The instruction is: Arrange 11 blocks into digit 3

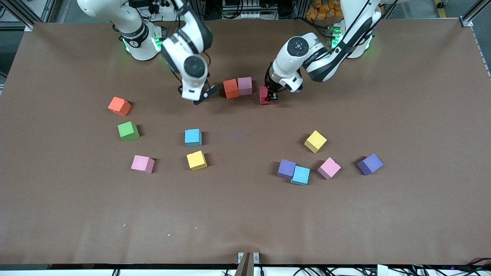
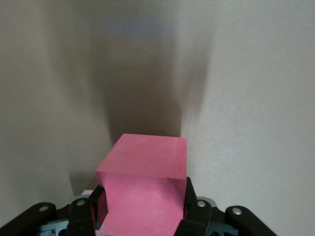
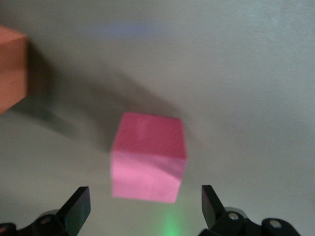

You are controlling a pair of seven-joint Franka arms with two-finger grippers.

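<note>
You are laying the top bar: left hand (image 1: 271,96) pinches a red block (image 1: 264,95) just beside the pink block (image 1: 244,85), so next close that gap and release; right hand (image 1: 199,96) moves spread toward another red block, near the orange-red block (image 1: 231,88).

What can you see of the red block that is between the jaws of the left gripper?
The red block is a small matte cube, foam-like, with sharp edges and plain faces; it looks pinkish red in the left wrist view. The left gripper is shut on it, its jaws pressing two opposite sides. The block is upright, low at the table, beside the pink block and apart from it, toward the left arm's end.
</note>
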